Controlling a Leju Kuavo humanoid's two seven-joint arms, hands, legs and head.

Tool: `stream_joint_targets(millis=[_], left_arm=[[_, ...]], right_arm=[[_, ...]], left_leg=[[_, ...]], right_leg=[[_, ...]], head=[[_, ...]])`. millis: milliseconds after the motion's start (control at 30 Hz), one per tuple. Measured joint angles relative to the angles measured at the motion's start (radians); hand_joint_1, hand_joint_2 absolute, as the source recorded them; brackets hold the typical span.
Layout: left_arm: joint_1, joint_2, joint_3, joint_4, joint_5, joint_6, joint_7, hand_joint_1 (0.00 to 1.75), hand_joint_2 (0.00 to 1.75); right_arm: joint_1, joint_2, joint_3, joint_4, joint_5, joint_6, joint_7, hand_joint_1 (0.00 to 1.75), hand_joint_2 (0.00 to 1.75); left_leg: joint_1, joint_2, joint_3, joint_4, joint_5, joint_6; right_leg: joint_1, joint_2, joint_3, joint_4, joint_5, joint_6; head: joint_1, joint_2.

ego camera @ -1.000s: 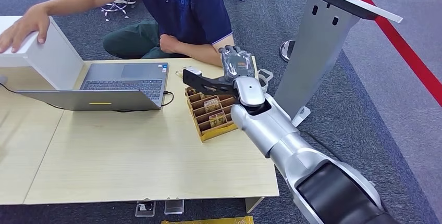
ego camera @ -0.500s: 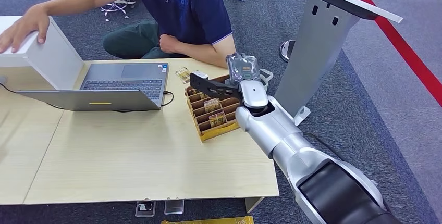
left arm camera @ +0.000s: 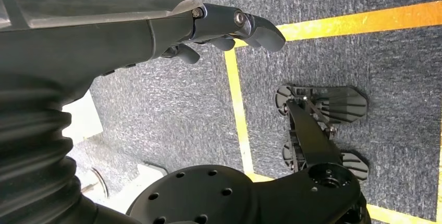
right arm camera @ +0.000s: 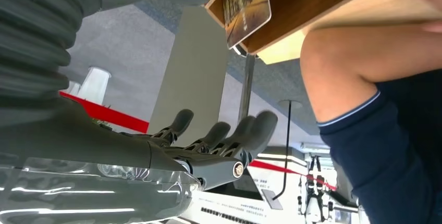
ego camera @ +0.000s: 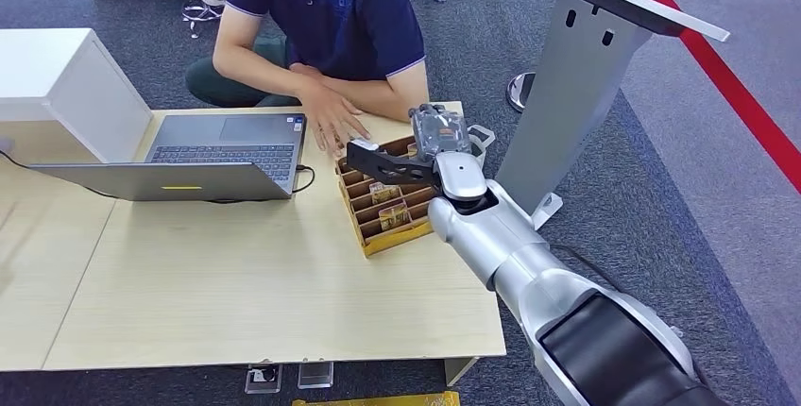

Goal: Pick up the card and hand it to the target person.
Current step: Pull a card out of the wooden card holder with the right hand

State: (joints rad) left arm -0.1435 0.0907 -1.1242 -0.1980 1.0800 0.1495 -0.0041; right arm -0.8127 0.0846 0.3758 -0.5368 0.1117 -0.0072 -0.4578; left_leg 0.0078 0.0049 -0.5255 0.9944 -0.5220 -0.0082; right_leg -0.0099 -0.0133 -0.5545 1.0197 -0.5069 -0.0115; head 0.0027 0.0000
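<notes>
Glossy card [right arm camera: 246, 6], upright in tray [right arm camera: 312, 5]

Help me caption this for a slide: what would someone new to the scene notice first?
The big silver right arm reaches in from the lower right, its right hand over the wooden card holder at the table's right side. Across the table, a person in a navy shirt rests a hand beside the open laptop. Cards stand in the holder's slots.
</notes>
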Motion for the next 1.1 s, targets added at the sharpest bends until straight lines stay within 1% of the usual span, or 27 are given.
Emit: stream_joint_targets(millis=[1100], left_arm=[[0.005,0.003,0.0,0.0,0.005,0.0,-0.003,0.0,1.75]], right_arm=[[0.028,-0.018,-0.015,-0.026,-0.03,0.025,-0.012,0.0,1.75]], left_leg=[[0.0,0.001,0.0,0.0,0.0,0.0]], right_leg=[[0.0,0.0,0.0,0.0,0.0,0.0]], head=[[-0.001,0.0]])
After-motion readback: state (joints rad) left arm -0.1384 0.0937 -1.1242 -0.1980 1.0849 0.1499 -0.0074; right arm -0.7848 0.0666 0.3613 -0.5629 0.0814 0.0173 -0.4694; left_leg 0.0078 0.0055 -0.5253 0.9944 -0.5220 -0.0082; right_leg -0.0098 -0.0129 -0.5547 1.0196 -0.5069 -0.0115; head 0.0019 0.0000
